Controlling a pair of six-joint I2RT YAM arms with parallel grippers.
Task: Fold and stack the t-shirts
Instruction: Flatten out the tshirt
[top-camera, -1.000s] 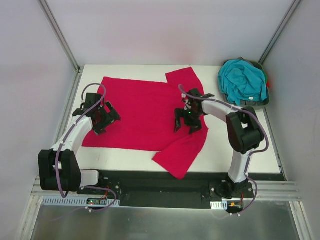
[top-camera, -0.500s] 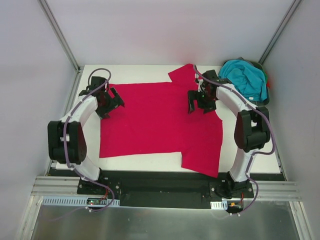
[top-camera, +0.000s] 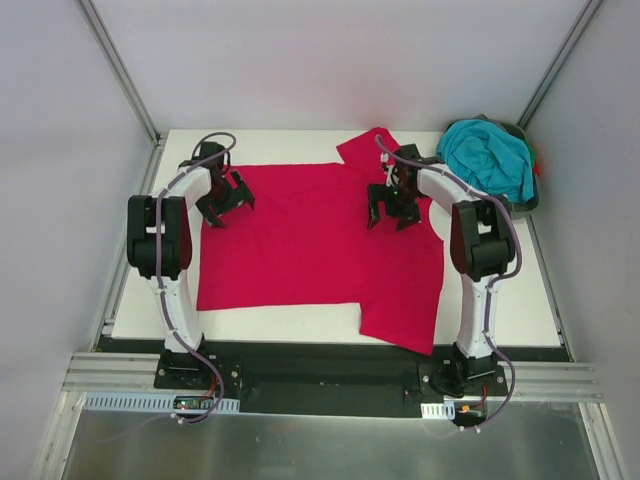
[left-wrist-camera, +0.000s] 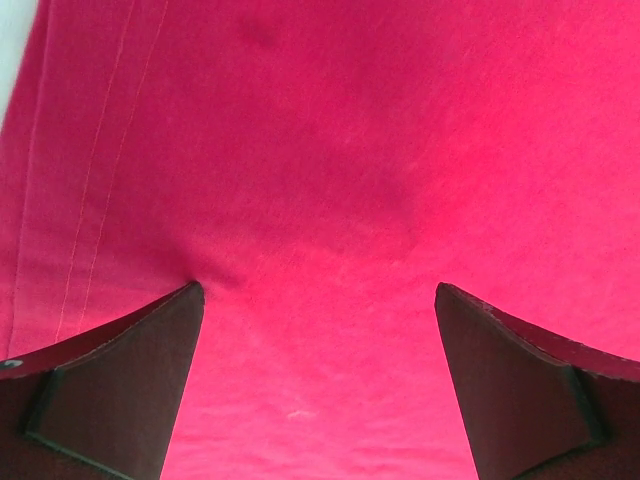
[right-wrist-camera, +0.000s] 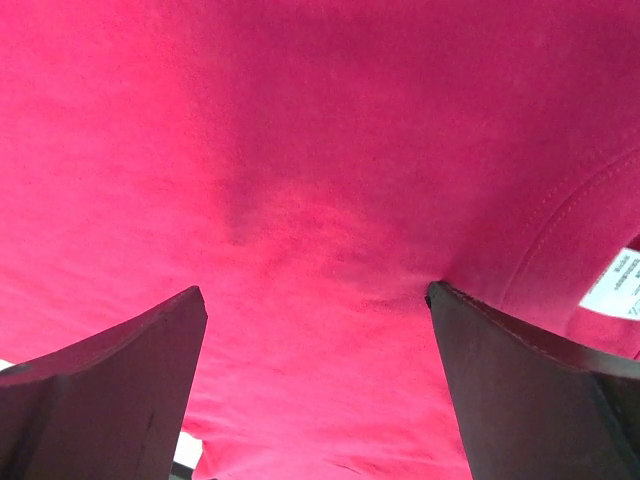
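The crimson-red t-shirt (top-camera: 310, 245) lies spread flat over the middle of the white table, one sleeve at the back (top-camera: 365, 147) and one at the near right (top-camera: 400, 320). My left gripper (top-camera: 226, 200) is open, its tips down on the shirt's far left edge; the red cloth (left-wrist-camera: 330, 180) fills the left wrist view. My right gripper (top-camera: 392, 212) is open on the shirt near the collar; the right wrist view shows the red cloth (right-wrist-camera: 300, 180) and the white tag (right-wrist-camera: 618, 285). The teal t-shirt (top-camera: 487, 160) lies bunched in the tray at the back right.
A dark grey-green tray (top-camera: 530, 200) stands at the table's back right corner, holding the teal shirt. Grey walls and metal posts (top-camera: 120, 70) close in the back and sides. The table's white surface (top-camera: 150, 300) shows along the left and near edges.
Both arms have moved toward the back over the red shirt, which lies flat. The left gripper moved back and right; the right gripper moved back toward the collar.
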